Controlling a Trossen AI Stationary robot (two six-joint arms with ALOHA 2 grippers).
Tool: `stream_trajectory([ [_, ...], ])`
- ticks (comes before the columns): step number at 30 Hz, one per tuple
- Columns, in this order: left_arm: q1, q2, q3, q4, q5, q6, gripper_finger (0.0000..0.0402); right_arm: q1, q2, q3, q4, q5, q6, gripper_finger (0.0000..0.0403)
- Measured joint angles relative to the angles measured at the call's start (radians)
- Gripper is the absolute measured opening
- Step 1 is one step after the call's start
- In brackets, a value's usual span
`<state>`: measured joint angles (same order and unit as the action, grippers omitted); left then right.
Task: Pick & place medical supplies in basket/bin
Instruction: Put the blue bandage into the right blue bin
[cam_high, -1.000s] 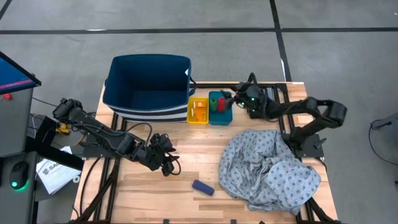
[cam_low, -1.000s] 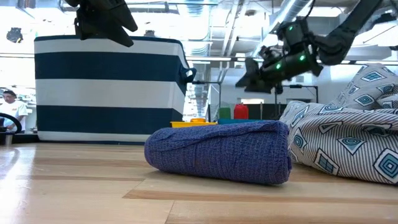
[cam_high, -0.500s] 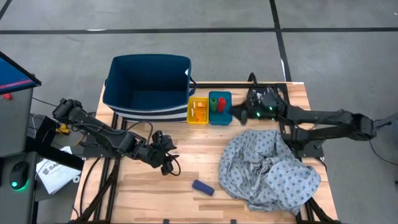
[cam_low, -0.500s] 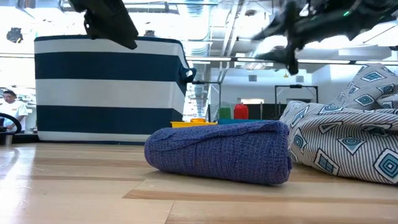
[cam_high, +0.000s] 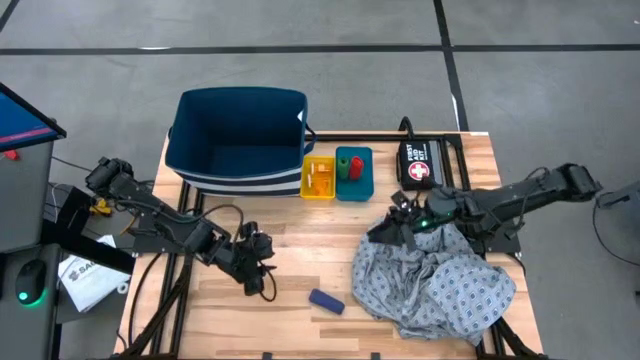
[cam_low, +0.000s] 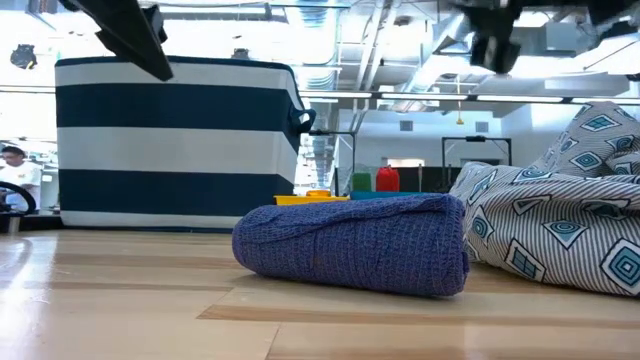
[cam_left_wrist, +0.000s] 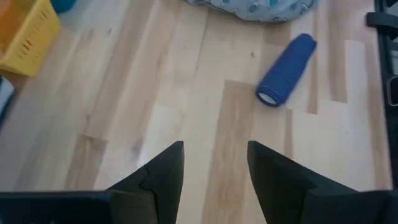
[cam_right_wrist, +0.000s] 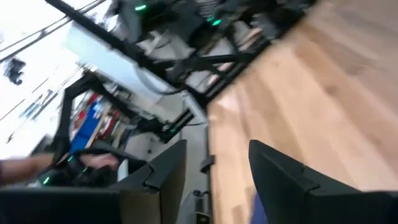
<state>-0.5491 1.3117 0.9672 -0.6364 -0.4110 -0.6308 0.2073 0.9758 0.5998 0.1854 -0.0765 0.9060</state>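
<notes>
Basket: big navy fabric basket (cam_high: 240, 135) with white stripes sits at the far-left end of the table (cam_high: 300, 260), looks empty from above.
Trays: yellow tray (cam_high: 319, 178) right beside the basket, teal tray (cam_high: 354, 174) touching it on the other side. Green roll (cam_high: 343, 167) and red roll (cam_high: 356, 166) stand upright in the teal one.
Blue roll: lying on its side on the bare wood near the front edge (cam_high: 326, 301), just left of the gown cloth.
Gown cloth: grey-blue patterned heap (cam_high: 435, 272) covering the right-front part of the table.
Pouch: black pouch (cam_high: 419, 164) with a red-and-white cross, beside the teal tray. There's white text on it but I can't read it.
Left gripper: hovering over bare wood (cam_high: 254, 274) a bit left of the blue roll, fingers parted, nothing in them.
Right gripper: over the far-left edge of the gown cloth (cam_high: 398, 222), fingers apart in its wrist view, not gripping anything I can see.
</notes>
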Motion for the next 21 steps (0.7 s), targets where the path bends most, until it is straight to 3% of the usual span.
stream_trajectory([
  [6, -0.068, 0.0, 0.0, -0.011, -0.006, -0.045, 0.0168, 0.083, 0.159, 0.168, -0.048, -0.003, -0.1, 0.0165],
  [14, -0.113, 0.0, 0.0, -0.062, -0.013, -0.078, 0.0168, 0.138, 0.435, 0.47, -0.512, -0.032, -0.171, 0.0186],
  [21, -0.137, 0.0, 0.0, -0.076, -0.017, -0.093, 0.0168, 0.139, 0.671, 0.606, -0.47, -0.059, -0.033, 0.0231],
])
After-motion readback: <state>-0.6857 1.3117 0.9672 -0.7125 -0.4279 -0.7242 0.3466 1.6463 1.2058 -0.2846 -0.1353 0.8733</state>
